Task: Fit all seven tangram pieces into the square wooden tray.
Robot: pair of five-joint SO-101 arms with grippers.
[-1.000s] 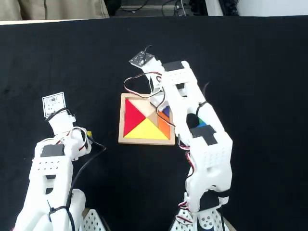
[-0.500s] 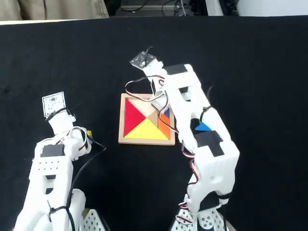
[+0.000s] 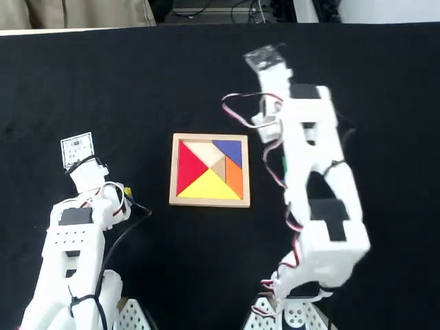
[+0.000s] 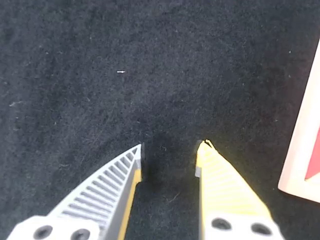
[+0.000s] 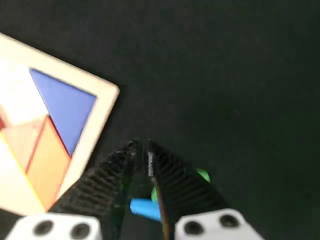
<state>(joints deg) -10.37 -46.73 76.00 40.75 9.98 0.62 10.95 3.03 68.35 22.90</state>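
Observation:
The square wooden tray (image 3: 174, 170) lies mid-table and holds a red triangle (image 3: 188, 167), a yellow triangle (image 3: 210, 185), an orange piece (image 3: 235, 180), a blue triangle (image 3: 230, 150) and pale wooden pieces (image 3: 204, 150). My right gripper (image 5: 142, 147) hovers just off the tray's corner (image 5: 111, 91) beside the blue triangle (image 5: 65, 107), shut with nothing between its fingers. A green piece (image 5: 202, 175) and a light blue piece (image 5: 144, 207) lie on the cloth under it. My left gripper (image 4: 170, 149) stands open over bare cloth, the tray's edge (image 4: 300, 150) off to one side.
The right arm (image 3: 316, 179) stretches along the table to the right of the tray, with a sliver of green (image 3: 284, 165) beside it. The left arm (image 3: 75, 234) stays at the near left. Black cloth covers the table.
The right arm has swung away from over the tray to its right side, uncovering the blue triangle in the tray's far right corner. The left arm has not moved.

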